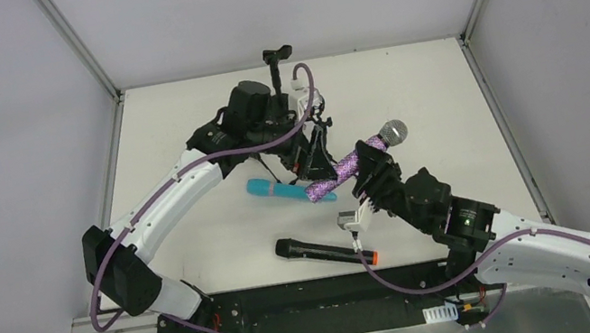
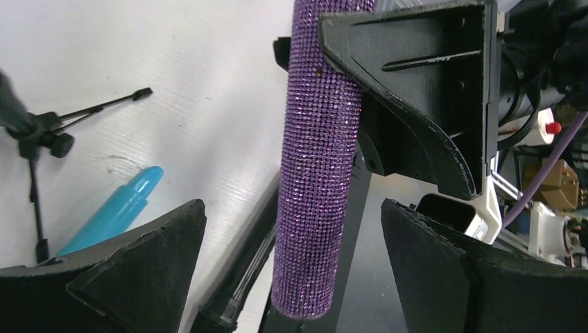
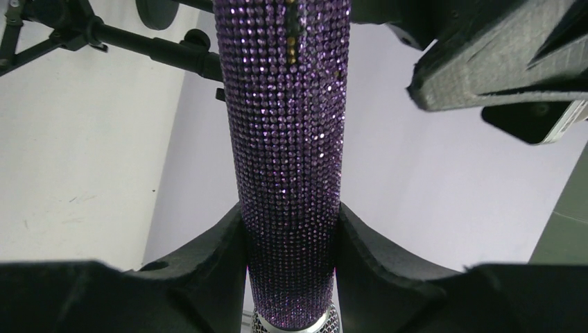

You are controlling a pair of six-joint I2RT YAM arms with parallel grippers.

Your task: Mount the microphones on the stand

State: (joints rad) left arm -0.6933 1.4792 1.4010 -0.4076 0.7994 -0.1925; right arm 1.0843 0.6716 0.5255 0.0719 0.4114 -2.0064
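- My R gripper (image 3: 291, 267) is clamped on the purple mic (image 3: 288, 139). Both pads hug the glitter barrel just short of the silver mesh head (image 1: 393, 132).
- Top view: the purple mic (image 1: 331, 176) runs slantwise. From R gripper (image 1: 365, 170) the head is at approx 2 o'clock and the tail end at approx 8 o'clock.
- My L gripper (image 2: 301, 277) is wide apart and grips nothing. The mic's tail (image 2: 315, 173) sits btwn the two fingers with a gap on each side, a bit nearer the R finger.
- L gripper (image 1: 315, 158) comes in from 11 o'clock in the top view, over the mic's tail half.
- Turquoise mic (image 1: 282, 189) lies flat on the table (image 1: 179, 150), at approx 9 o'clock of R gripper. The purple tail crosses over its R end.
- Black mic (image 1: 323, 253) w/ orange ring lies on the table at approx 7 o'clock of R gripper, apart from the other two.
- Stand (image 1: 279, 57) w/ its clip is at approx 12 o'clock of L gripper, near the far table edge. No mic in the clip.
- R wrist view: dark stand bars cross behind the mic, upper L.
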